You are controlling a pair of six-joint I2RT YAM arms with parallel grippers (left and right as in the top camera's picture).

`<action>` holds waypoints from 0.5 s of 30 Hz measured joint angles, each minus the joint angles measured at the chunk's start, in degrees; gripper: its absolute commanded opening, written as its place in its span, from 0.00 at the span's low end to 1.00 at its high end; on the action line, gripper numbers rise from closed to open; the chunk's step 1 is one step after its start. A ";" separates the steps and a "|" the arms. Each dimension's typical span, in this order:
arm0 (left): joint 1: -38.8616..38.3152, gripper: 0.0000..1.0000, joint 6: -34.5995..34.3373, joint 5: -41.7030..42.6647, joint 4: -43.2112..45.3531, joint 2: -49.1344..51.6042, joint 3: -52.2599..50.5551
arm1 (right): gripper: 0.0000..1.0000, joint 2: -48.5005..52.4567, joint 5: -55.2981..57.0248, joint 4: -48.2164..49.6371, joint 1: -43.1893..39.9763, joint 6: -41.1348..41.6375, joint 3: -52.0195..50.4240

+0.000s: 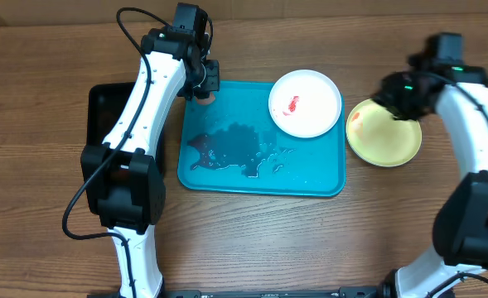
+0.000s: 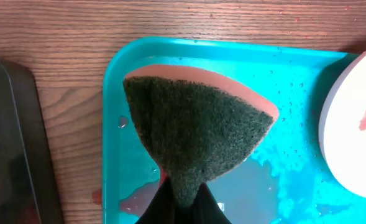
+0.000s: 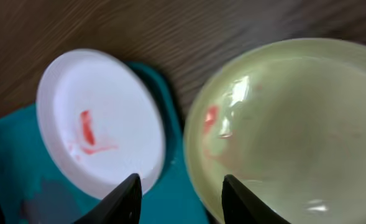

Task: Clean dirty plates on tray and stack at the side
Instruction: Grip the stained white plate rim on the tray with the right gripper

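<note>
The left end effector (image 2: 181, 204) is clamped on a sponge (image 2: 198, 130), pinching it into a fan that widens away from the fingers. Its coarse dark-green scouring face is up and a salmon foam layer shows along the curved outer edge. The sponge sits over the far-left corner of the tray (image 1: 314, 170), a smooth turquoise plastic rectangle with rounded corners and a low rim. The tray lies mid-worktop, its long axis parallel to the far edge. Inside it, a dark irregular wet patch (image 1: 231, 149) spreads across the left half, with droplets scattered around it. The white plate (image 1: 305, 103), round and shallow, rests at the tray's far-right corner, overlapping the rim, and carries a red smear (image 1: 293, 104). The right end effector (image 3: 183, 200) has its fingers apart with nothing between them, above the gap between the white plate and the yellow-green plate (image 1: 386, 134). That glossy round plate lies on the wood-grain worktop (image 1: 45, 207) just beside the tray's right rim, toward the right edge, a faint red mark near its left rim. A black tray (image 1: 103, 112) lies toward the left edge.
</note>
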 measured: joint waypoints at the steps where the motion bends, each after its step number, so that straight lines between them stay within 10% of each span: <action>1: 0.00 0.04 0.00 0.00 0.00 0.00 0.00 | 0.44 0.17 0.09 0.74 2.25 0.50 0.00; 15: 0.00 0.04 0.00 0.02 0.00 0.00 0.00 | 0.32 11.91 6.54 3.26 15.32 16.44 -0.02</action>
